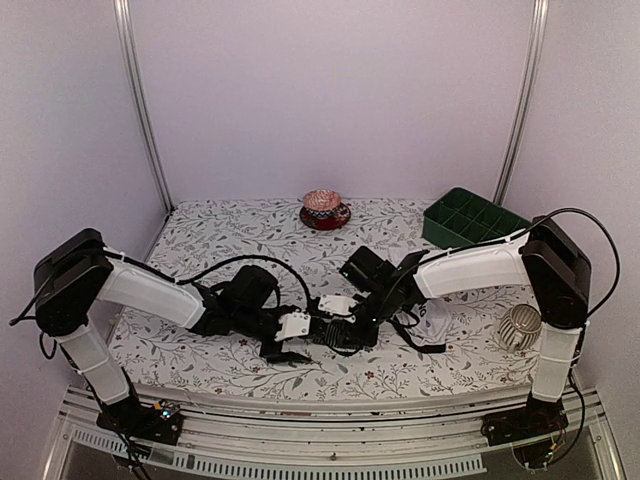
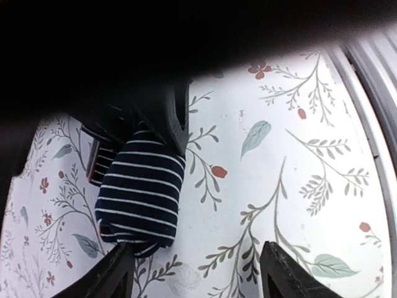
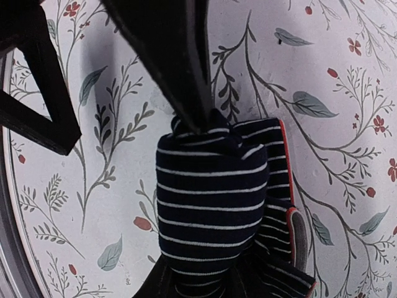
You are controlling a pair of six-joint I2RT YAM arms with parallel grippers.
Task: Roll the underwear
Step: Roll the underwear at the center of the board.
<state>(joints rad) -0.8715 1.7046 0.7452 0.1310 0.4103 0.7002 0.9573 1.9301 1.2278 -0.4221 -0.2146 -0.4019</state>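
Observation:
The black striped underwear [image 3: 208, 198] lies as a tight roll on the floral tablecloth, with a looser red-trimmed part at its right. It also shows in the left wrist view [image 2: 139, 192] and is mostly hidden under the grippers in the top view [image 1: 335, 337]. My right gripper [image 3: 211, 287] is shut on the roll's near end and also shows in the top view [image 1: 345, 330]. My left gripper [image 2: 198, 276] is open, one of its fingers [image 2: 102, 279] touching the roll's other end; it also shows in the top view [image 1: 283, 348]. The white underwear [image 1: 432, 322] lies crumpled to the right.
A green compartment tray [image 1: 470, 218] stands at the back right. A pink and red bowl-like thing [image 1: 325, 208] sits at the back middle. A white ribbed object [image 1: 518, 327] is by the right arm's base. The table's metal front edge [image 2: 372, 112] is close by.

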